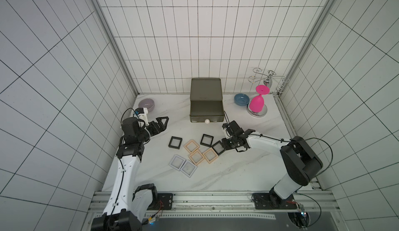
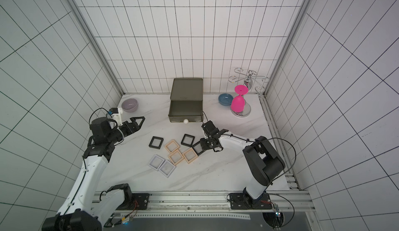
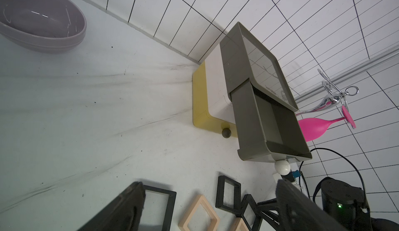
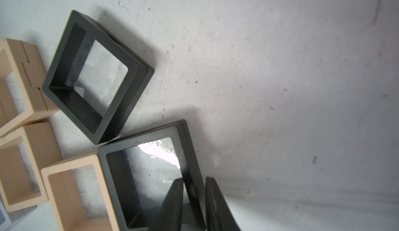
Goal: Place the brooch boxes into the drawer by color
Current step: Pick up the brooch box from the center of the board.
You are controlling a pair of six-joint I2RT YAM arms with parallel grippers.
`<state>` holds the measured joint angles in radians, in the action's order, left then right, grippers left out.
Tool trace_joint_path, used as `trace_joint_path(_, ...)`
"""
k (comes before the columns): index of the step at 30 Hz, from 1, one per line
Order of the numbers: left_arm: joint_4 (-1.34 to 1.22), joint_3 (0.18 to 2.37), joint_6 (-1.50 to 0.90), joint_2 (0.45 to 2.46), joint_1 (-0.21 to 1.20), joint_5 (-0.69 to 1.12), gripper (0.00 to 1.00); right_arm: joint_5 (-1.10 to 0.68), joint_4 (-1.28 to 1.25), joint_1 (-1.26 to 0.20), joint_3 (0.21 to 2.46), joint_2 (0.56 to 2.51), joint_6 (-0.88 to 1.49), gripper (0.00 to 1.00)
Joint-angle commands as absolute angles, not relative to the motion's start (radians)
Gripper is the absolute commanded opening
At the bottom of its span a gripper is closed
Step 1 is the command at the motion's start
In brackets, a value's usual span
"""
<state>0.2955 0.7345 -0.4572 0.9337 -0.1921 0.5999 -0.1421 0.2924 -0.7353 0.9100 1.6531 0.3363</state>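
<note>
The white marble table (image 1: pixel 237 167) carries the drawer chest (image 1: pixel 205 88) at the back wall. In both top views the chest shows only its olive tier (image 1: pixel 206 109), pulled open, but the left wrist view shows also the white tier (image 3: pixel 216 89) and mustard tier (image 3: pixel 199 102) below. The left gripper (image 1: pixel 165 120) hangs spread wide and empty near the lilac bowl (image 1: pixel 146 105), and the right gripper (image 4: pixel 193 179) is part open astride one wall of the rightmost black brooch box (image 4: pixel 140 136), which is tilted against a peach brooch box (image 4: pixel 69 164).

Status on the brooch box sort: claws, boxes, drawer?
Left claw open, empty. Right claw part open astride rim of black brooch box, which touches peach brooch box. Olive top drawer open, empty.
</note>
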Motion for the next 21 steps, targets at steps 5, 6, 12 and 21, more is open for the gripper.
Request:
trace_joint_path(5, 0.27, 0.726, -0.458, 0.933, -0.196, 0.609, 0.99, -0.101, 0.323, -0.746, 0.936, 1.671, 0.318, 0.19)
trace_joint_path(6, 0.27, 0.726, -0.459, 0.933, -0.196, 0.61, 0.98, -0.099, 0.322, -0.747, 0.934, 1.672, 0.318, 0.19)
trace_joint_path(12, 0.27, 0.726, -0.459, 0.934, -0.196, 0.609, 0.99, -0.079, 0.329, -0.75, 0.927, 1.67, 0.318, 0.2)
trace_joint_path(21, 0.272, 0.724, -0.458, 0.93, -0.196, 0.609, 0.98, -0.079, 0.369, -0.751, 0.918, 1.548, 0.321, 0.06)
